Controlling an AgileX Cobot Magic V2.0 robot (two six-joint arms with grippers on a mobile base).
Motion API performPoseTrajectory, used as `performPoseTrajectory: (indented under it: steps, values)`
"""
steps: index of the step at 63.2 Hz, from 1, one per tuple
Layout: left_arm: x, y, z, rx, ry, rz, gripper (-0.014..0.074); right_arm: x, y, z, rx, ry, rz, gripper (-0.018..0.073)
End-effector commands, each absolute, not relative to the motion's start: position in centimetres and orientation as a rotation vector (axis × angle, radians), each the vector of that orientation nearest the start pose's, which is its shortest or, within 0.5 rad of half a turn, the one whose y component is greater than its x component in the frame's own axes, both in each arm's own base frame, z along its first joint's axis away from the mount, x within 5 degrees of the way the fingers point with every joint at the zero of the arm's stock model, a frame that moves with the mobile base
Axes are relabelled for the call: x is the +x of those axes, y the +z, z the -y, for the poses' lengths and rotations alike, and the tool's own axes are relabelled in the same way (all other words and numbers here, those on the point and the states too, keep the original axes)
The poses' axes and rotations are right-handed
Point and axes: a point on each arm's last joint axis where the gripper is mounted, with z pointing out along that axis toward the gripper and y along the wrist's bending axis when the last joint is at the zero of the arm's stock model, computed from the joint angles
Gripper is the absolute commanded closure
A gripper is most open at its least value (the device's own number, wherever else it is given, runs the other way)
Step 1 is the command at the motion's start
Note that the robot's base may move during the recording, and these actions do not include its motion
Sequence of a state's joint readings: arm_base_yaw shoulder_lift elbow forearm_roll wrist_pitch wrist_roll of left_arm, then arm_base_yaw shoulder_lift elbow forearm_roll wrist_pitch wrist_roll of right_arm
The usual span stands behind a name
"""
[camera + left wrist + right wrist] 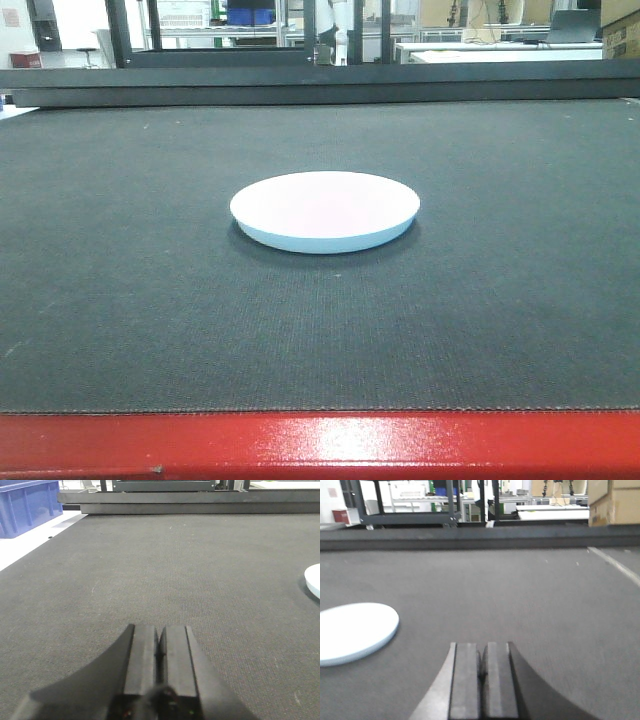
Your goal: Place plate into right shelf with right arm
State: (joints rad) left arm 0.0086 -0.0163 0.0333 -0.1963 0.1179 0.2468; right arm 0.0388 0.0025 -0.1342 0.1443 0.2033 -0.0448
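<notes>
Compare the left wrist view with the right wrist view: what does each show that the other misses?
Only the left wrist view shows the blue bin and the left fingers, pressed together. Only the right wrist view shows the cardboard box and the right fingers, also together. Both show the plate on the dark mat, cut off at the frame edge.

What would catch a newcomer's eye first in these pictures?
The white plate lies alone in the middle of the dark mat, nothing touching it. The glossy red table edge runs along the mat's near side. The left gripper and the right gripper each sit low over the mat, pads together, clear of the plate.
</notes>
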Motion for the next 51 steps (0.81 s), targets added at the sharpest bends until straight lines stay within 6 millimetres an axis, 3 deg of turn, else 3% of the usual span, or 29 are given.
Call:
performPoseTrajectory:
  steps: [1, 6, 14, 19, 32, 38, 51]
  values:
    - [5.6, 19.8, 0.0, 0.034, 0.036, -1.529, 0.0643, 4.5, 28.1, -0.5, 0.015, 0.136, -1.520, 0.0463]
    - [5.6, 19.8, 0.0, 0.034, 0.036, -1.529, 0.0643, 5.4, 29.9, -0.6, 0.009, 0.139, -1.592, 0.0352]
    - [5.6, 19.8, 0.0, 0.034, 0.036, -1.529, 0.0643, 8.0, 32.1, -0.8, 0.005, 0.139, -1.708, 0.0092]
    - [5.6, 19.8, 0.0, 0.034, 0.036, -1.529, 0.0643, 9.9, 33.0, -0.9, -0.002, 0.143, -1.787, -0.0001]
    - [5.6, 19.8, 0.0, 0.034, 0.036, -1.529, 0.0643, 15.6, 36.4, -2.7, -0.114, 0.186, -1.908, -0.0018]
    - [5.6, 19.8, 0.0, 0.034, 0.036, -1.529, 0.0643, 19.2, 37.9, -4.3, -0.189, 0.200, -1.984, -0.0010]
    - [5.6, 19.8, 0.0, 0.034, 0.036, -1.529, 0.0643, 26.1, 38.9, -8.3, -0.281, 0.188, -2.154, -0.0010]
